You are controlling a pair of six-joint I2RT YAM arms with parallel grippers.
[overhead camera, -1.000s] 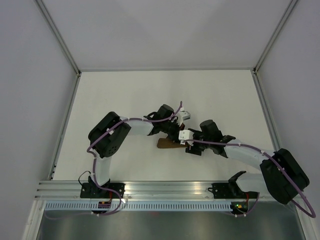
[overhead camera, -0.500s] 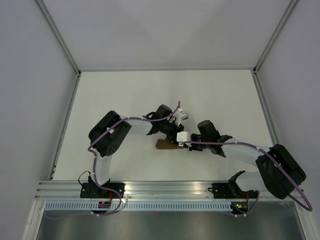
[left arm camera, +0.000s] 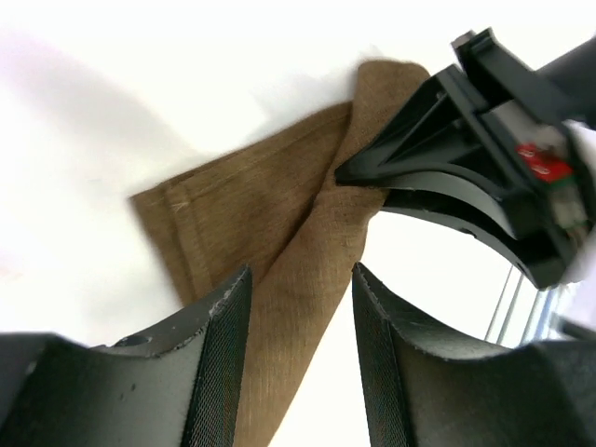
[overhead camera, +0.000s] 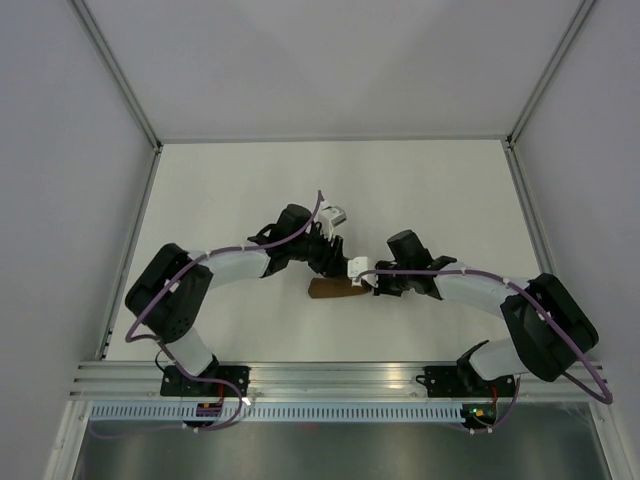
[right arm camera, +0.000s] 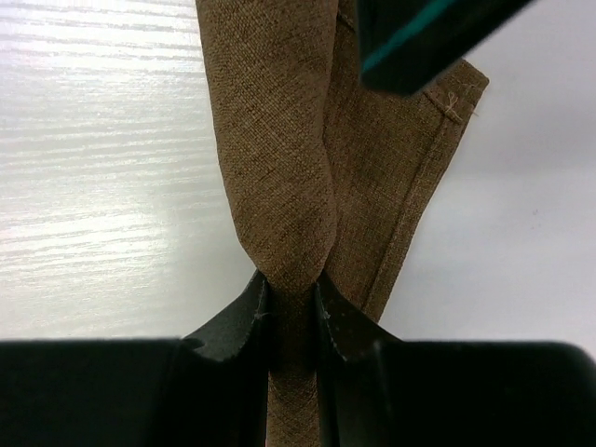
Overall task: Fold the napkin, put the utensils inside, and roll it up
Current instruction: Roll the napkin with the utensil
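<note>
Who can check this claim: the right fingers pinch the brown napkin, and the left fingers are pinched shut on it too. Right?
Not quite. The right fingers do pinch the napkin, but the left fingers stand apart, not clamping it, as the left wrist view shows.

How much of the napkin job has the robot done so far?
Only part of it, I think. Done: the napkin is folded into a narrow, bunched strip on the table. In hand: the right gripper pinches one end, and the left gripper is open and lifted clear above the strip. Left: no utensils show in any view, so adding them and rolling it up neatly look not yet done.
</note>
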